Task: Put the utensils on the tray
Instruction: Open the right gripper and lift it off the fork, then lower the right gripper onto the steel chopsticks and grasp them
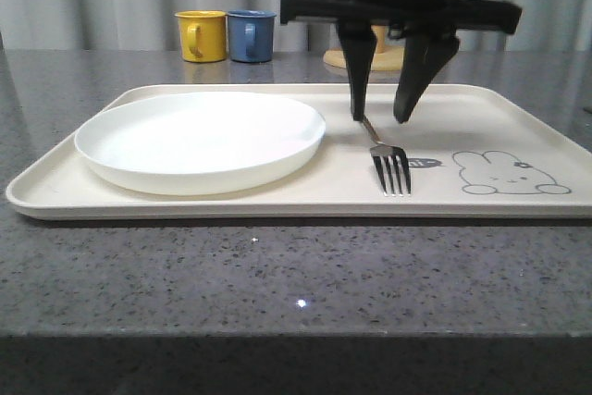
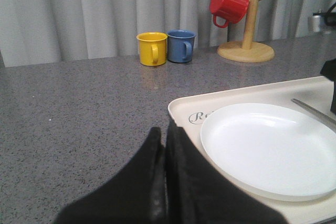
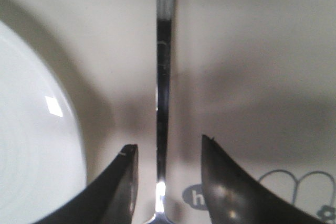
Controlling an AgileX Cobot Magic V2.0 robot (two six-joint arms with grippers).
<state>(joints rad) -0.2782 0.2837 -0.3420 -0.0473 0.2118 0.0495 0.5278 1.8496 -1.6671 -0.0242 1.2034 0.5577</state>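
The cream tray [image 1: 277,205] lies across the grey table. A round white plate [image 1: 199,141] sits on its left half. A silver fork [image 1: 390,166] lies on the tray right of the plate, tines toward the front edge, beside the rabbit drawing. My right gripper [image 1: 380,118] is open and points down, one finger on each side of the fork's handle [image 3: 164,103] with gaps between. In the right wrist view the gripper [image 3: 168,144] straddles the handle without touching it. My left gripper [image 2: 164,127] is shut on nothing, over the table by the tray's corner [image 2: 184,111].
A yellow mug [image 1: 202,35] and a blue mug [image 1: 251,35] stand at the back of the table behind the tray. A red mug [image 2: 229,5] hangs on a wooden mug stand [image 2: 247,51] at the back right. A curtain closes off the back.
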